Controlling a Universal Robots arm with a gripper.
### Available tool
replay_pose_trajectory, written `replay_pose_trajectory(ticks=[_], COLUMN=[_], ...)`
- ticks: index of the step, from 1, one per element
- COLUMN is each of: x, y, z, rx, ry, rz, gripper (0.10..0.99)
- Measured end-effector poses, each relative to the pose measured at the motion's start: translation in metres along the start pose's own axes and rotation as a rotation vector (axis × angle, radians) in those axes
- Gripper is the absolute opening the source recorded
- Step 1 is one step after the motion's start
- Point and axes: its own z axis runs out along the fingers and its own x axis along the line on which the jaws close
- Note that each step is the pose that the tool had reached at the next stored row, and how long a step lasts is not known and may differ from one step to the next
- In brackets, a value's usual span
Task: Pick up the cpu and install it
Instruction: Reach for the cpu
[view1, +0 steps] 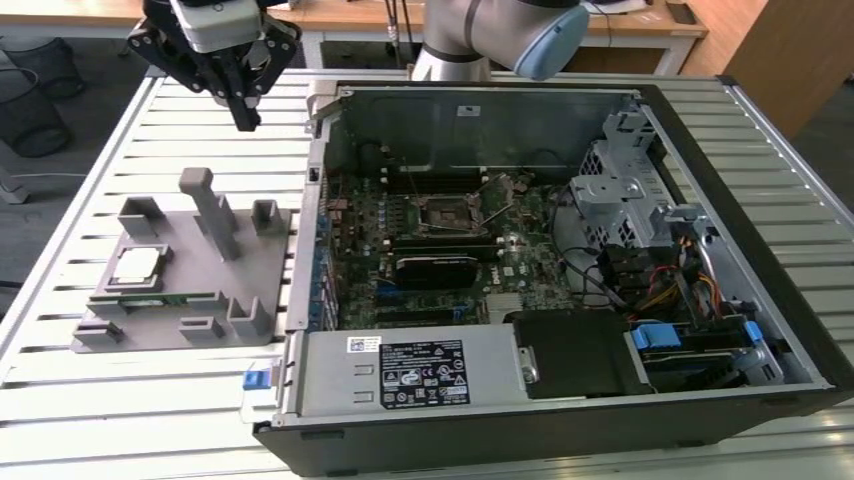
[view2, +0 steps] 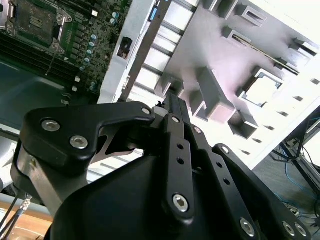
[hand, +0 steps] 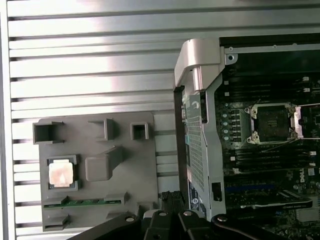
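Though below claw (view1: 247, 122), cpu (view1: 138, 265) well apart

There is one small flat square cpu with a shiny silver metal top (view1: 138, 265), one long narrow green memory stick (view1: 154, 299), one grey plastic holder tray (view1: 200, 290), one open black computer case (view1: 787, 290), one empty square processor socket (view1: 445, 213), one black gripper (view1: 247, 120) and one slatted metal table (view1: 134, 420).
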Motion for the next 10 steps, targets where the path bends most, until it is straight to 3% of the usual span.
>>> replay_pose_trajectory(ticks=[10], x=[0.0183], y=[-0.0014], z=[-0.0003], rx=[0.000], ry=[0.0000], rz=[0.000], gripper=[0.106])
